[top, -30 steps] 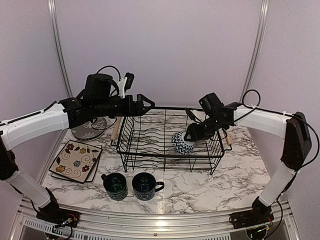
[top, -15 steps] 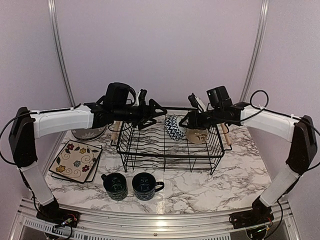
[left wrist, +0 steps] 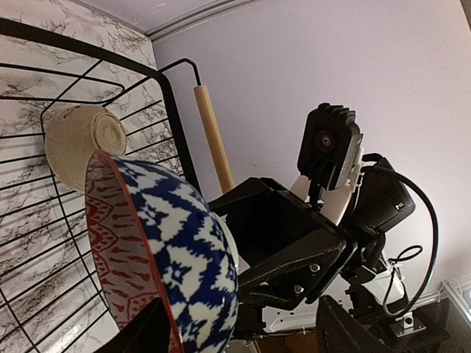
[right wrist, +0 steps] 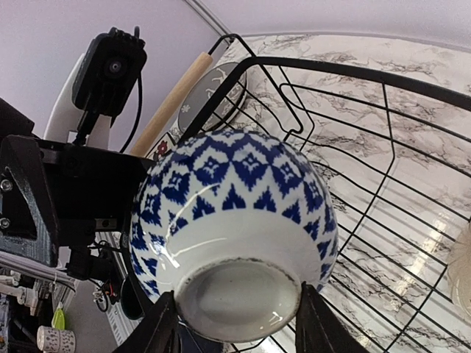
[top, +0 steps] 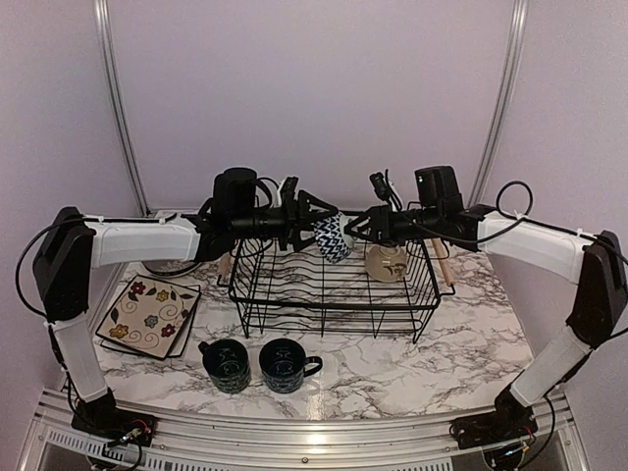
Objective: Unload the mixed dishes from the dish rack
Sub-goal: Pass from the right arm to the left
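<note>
Now my right hand [top: 359, 227] clamps the blue-and-white bowl [top: 332, 238] above the rack [top: 324, 287] while my left hand [top: 312, 217] straddles its rim, fingers spread.

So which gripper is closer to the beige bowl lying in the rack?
Right. The right gripper hangs just above and beside the beige bowl, holding the blue-white bowl; the left gripper is farther off, on the blue-white bowl's other side.
</note>
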